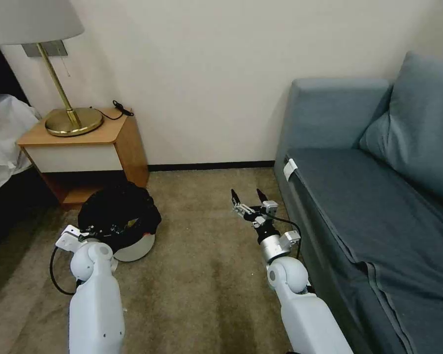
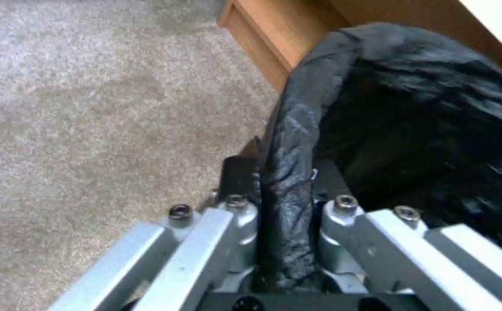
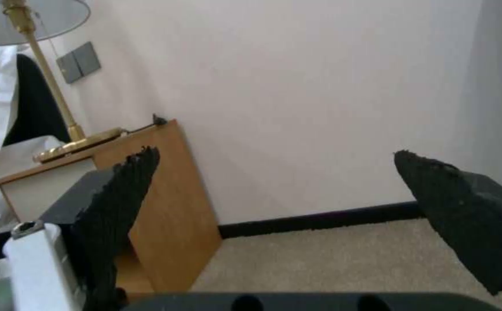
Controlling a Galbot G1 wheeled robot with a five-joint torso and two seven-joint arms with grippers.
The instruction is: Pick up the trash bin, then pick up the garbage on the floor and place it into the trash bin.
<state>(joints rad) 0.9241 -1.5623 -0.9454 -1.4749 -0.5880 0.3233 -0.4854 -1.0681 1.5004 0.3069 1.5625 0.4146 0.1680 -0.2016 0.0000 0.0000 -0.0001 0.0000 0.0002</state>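
now, left to right:
trash bin [image 1: 128, 236]: on the carpet [image 1: 202, 275], just beside the nightstand [image 1: 91, 147] corner
left gripper [image 2: 282, 216]: clamped on the bin's bagged rim
right gripper [image 1: 247, 199]: fingers spread, empty, near the sofa [image 1: 369, 206]
tip: lift straight up, keeping the bin level

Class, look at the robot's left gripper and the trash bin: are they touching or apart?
Touching. The left wrist view shows the left gripper shut on the bag-covered rim of the trash bin, the black liner pinched between its fingers.
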